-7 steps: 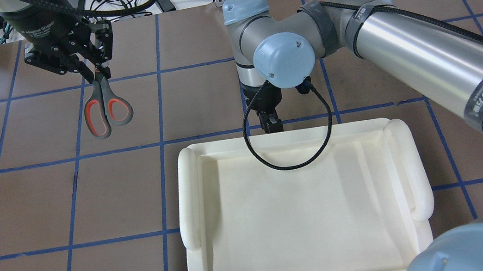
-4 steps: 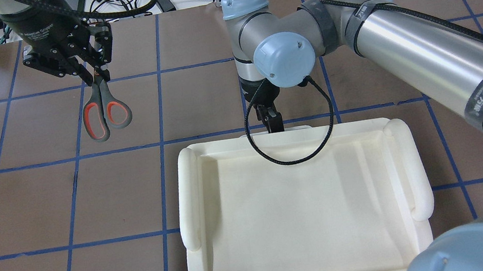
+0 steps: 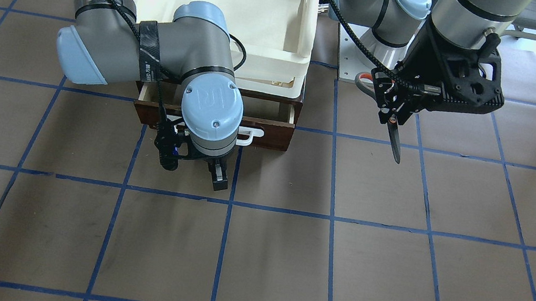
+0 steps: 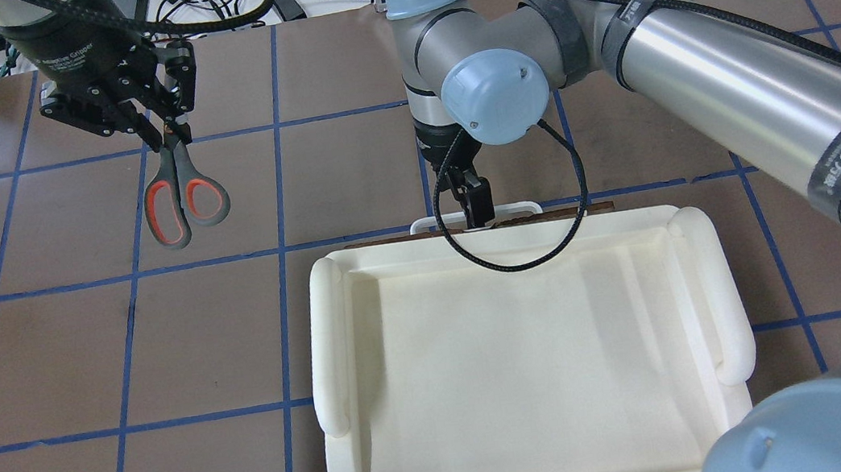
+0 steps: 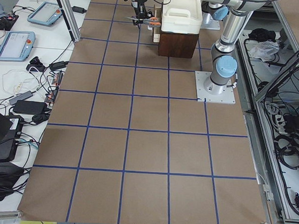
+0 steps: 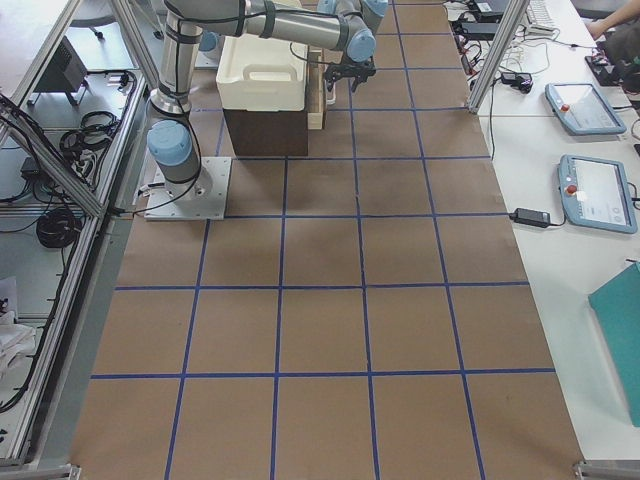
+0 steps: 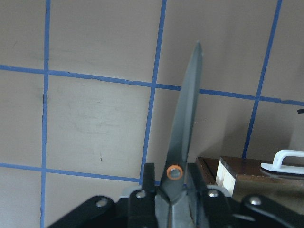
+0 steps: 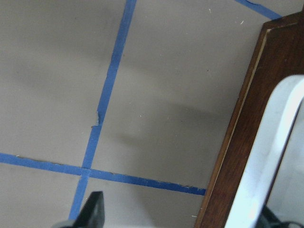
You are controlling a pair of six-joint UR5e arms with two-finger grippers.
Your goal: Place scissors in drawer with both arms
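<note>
My left gripper (image 4: pixel 168 137) is shut on the scissors (image 4: pixel 178 199) at the pivot and holds them in the air. The grey, orange-lined handles point toward the robot and the blades (image 3: pixel 396 138) point away. The left wrist view shows the closed blades (image 7: pixel 187 118) over the table. The dark brown drawer (image 3: pixel 276 133) is pulled partly out under the cream tray, showing its pale inside. My right gripper (image 4: pixel 475 208) is at the white bar handle (image 4: pixel 503 213), jaws apart, with the bar (image 8: pixel 270 152) beside one finger. One finger (image 3: pixel 220 178) shows in front of the handle.
The cream-white plastic tray (image 4: pixel 329 345) sits on top of the brown cabinet and hides most of the drawer from above. The left arm's base plate (image 3: pixel 347 61) is beside the cabinet. Brown table with blue tape lines (image 4: pixel 158 343) lies all around.
My right gripper has moved away from the robot and the drawer has slid out with it; its white handle and brown edge now show past the tray. The left gripper with the scissors barely shifted.
</note>
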